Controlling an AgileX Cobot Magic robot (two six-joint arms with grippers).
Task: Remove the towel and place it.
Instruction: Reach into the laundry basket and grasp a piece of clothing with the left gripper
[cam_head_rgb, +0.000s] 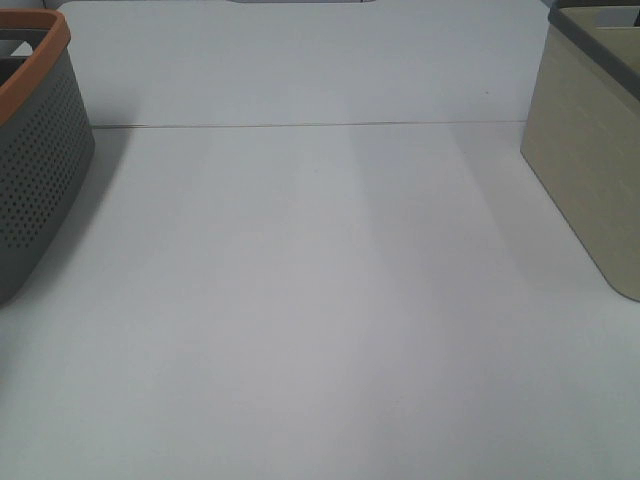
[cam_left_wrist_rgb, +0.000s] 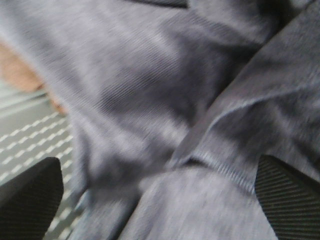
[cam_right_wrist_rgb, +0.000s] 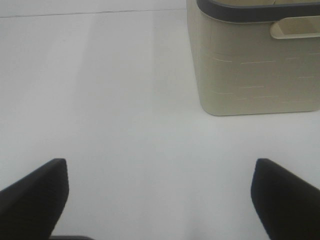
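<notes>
You can see a white table (cam_head_rgb: 320, 300) with a thin line (cam_head_rgb: 300, 125) across its far part. At the left of the high view stands a grey basket (cam_head_rgb: 35, 170) with tiny holes and an orange rim (cam_head_rgb: 40, 60). At the right, well apart, stands a tan bin (cam_head_rgb: 590, 150) with a dark grey rim (cam_head_rgb: 600, 45).

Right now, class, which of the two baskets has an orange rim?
The grey basket with hole-dotted walls, at the left edge of the high view. The beige basket on the right has a dark grey rim instead.
</notes>
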